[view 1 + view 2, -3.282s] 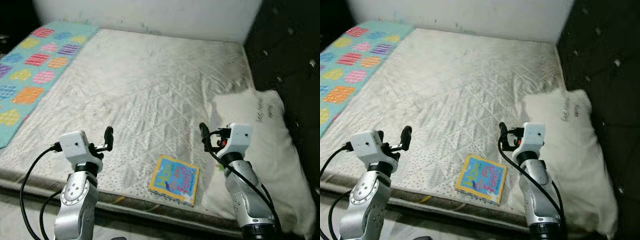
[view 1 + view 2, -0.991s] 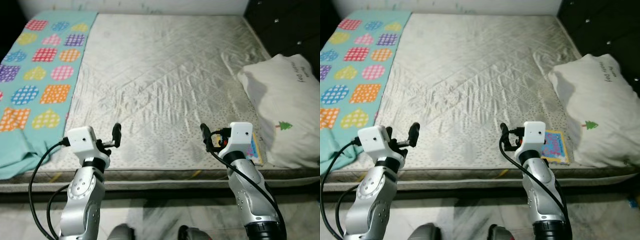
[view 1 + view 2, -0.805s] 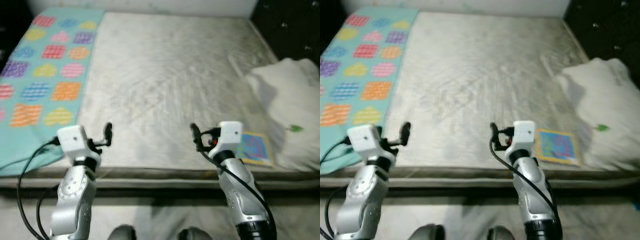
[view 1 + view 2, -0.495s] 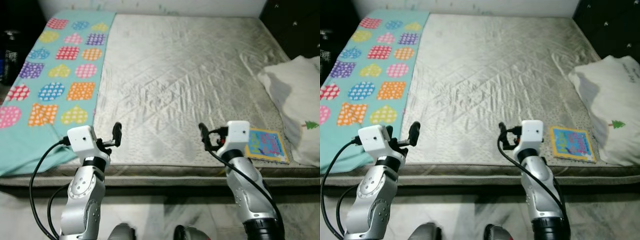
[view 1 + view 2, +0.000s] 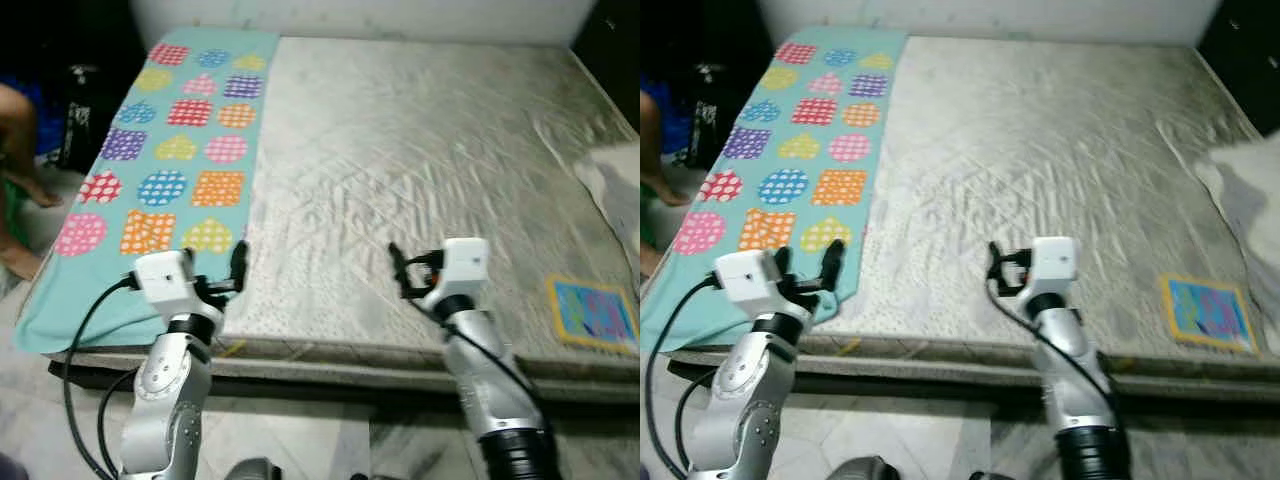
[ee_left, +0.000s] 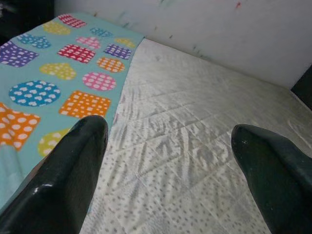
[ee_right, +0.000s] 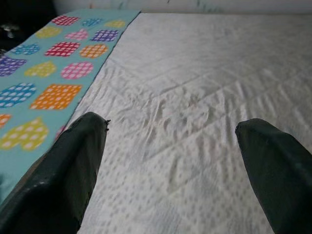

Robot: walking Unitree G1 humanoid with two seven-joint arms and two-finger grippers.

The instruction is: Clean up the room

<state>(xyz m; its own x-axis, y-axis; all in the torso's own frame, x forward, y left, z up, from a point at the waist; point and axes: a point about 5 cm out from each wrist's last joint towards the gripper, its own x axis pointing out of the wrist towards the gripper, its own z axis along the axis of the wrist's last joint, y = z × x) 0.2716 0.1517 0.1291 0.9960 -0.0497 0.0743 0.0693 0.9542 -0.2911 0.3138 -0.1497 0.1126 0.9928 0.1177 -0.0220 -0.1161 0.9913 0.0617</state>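
A bare quilted mattress (image 5: 420, 140) lies in front of me. A teal blanket (image 5: 170, 160) with coloured hearts and dotted patches covers its left strip and hangs over the front corner. A small colourful book (image 5: 593, 312) lies flat near the front right edge. A white pillow (image 5: 618, 180) shows at the right border. My left gripper (image 5: 238, 265) is open above the front edge, beside the blanket's right hem. My right gripper (image 5: 400, 272) is open over the bare mattress, well left of the book. Both wrist views show wide-apart fingers (image 6: 73, 170) (image 7: 273, 165) with nothing between them.
A person's bare leg (image 5: 15, 130) is at the left, beside the bed. A dark object (image 5: 80, 100) stands between the leg and the bed. A white wall (image 6: 219, 29) backs the head of the bed. Pale floor (image 5: 300, 450) runs below the bed's front edge.
The camera has swung left: more of the blanket and a person's leg have come into view, book and pillow have slid to the right border. Both grippers hold the same open pose.
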